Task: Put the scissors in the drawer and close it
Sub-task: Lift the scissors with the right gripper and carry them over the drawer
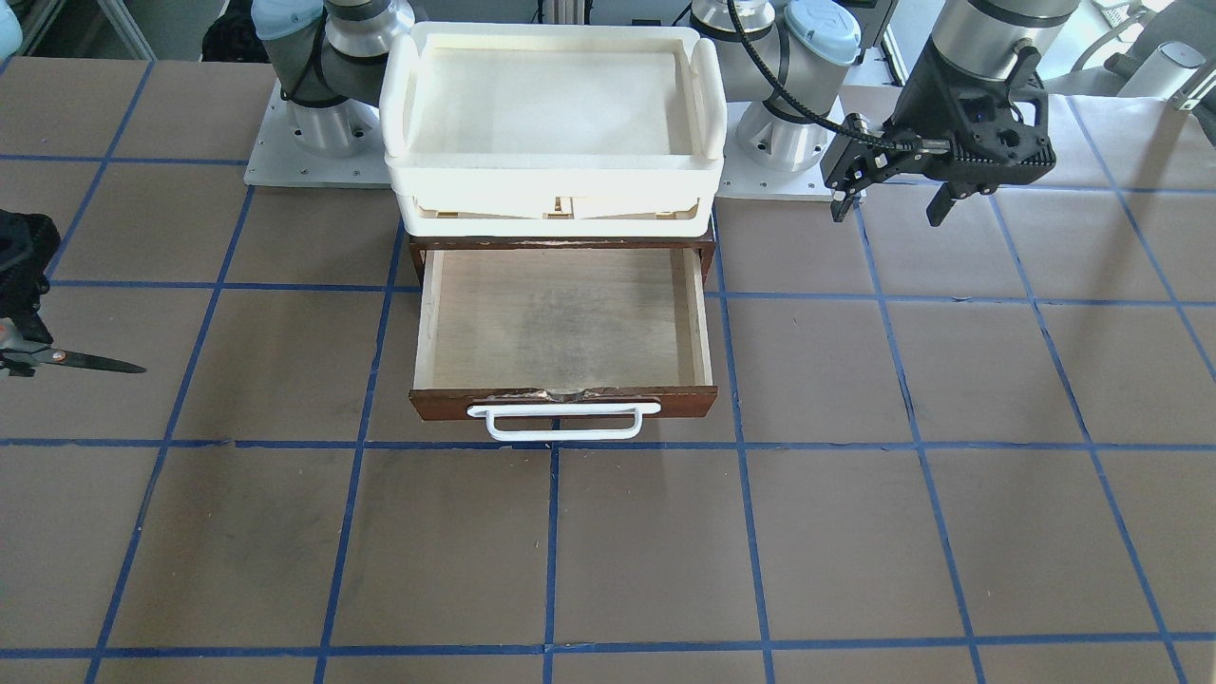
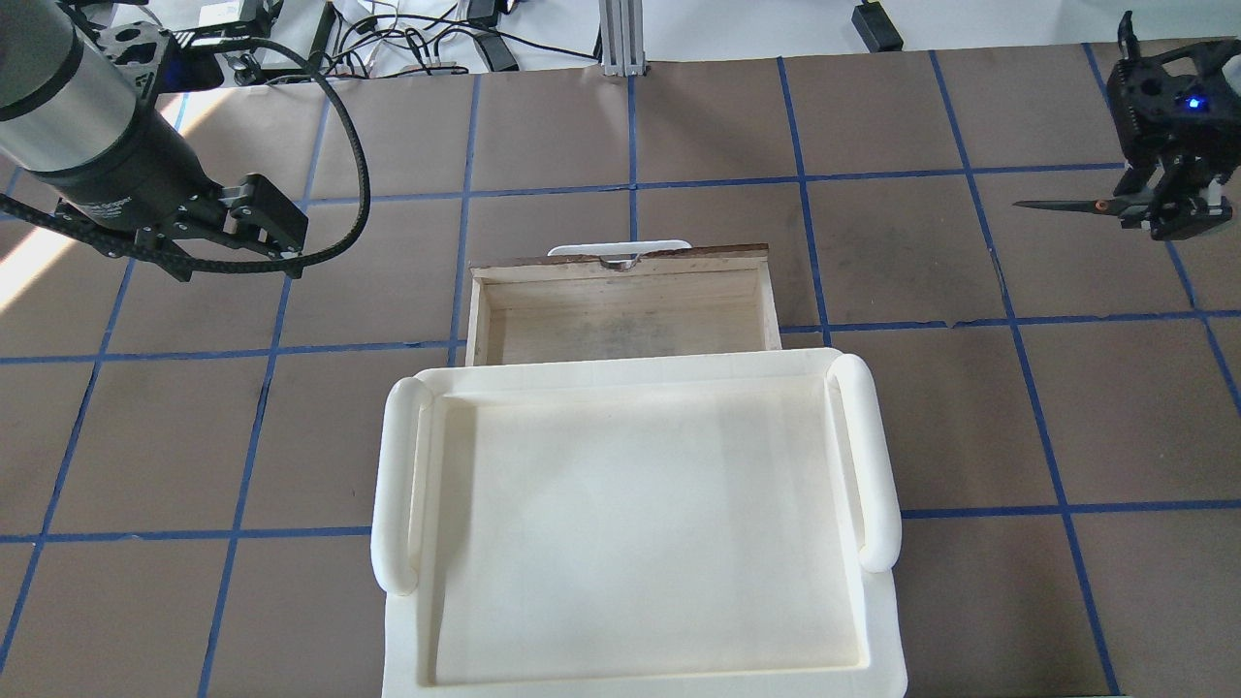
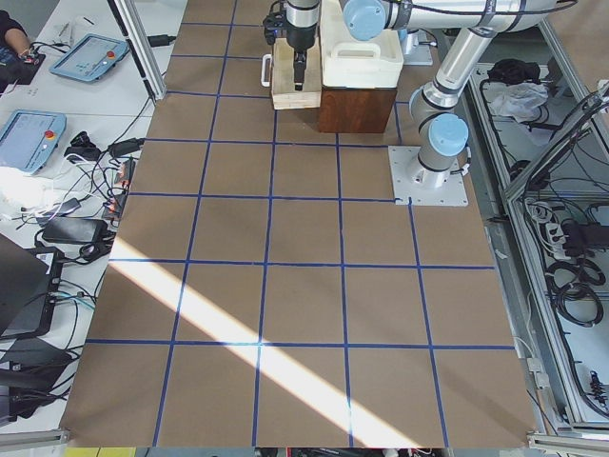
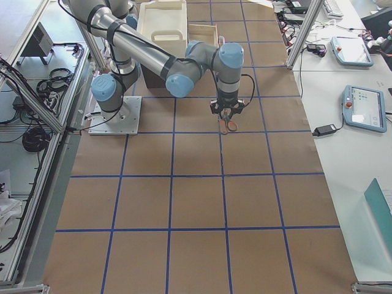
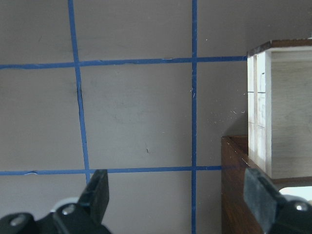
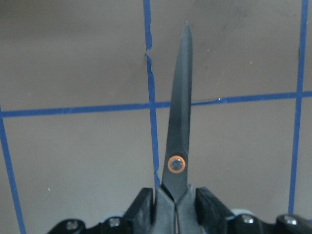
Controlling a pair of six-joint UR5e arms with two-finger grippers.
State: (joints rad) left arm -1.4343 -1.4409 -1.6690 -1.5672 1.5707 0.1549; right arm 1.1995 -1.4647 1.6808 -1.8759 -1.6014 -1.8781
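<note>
The scissors (image 2: 1066, 205) hang above the table at the far right of the overhead view, blades closed and pointing toward the drawer. My right gripper (image 2: 1159, 208) is shut on their handle end. The wrist view shows the dark blades (image 6: 179, 126) sticking out from between the fingers (image 6: 209, 207). The drawer (image 1: 703, 323) is pulled out of its dark wooden cabinet, white handle (image 1: 565, 423) toward the operators' side, with nothing on its pale plywood floor. My left gripper (image 1: 889, 214) hovers open and empty beside the cabinet, a few tiles from the drawer.
A cream-white plastic tray (image 1: 408, 114) sits on top of the cabinet (image 5: 239, 195), overhanging the drawer's back. Both robot bases (image 1: 318, 123) stand behind it. Brown table with a blue tape grid lies all round the drawer.
</note>
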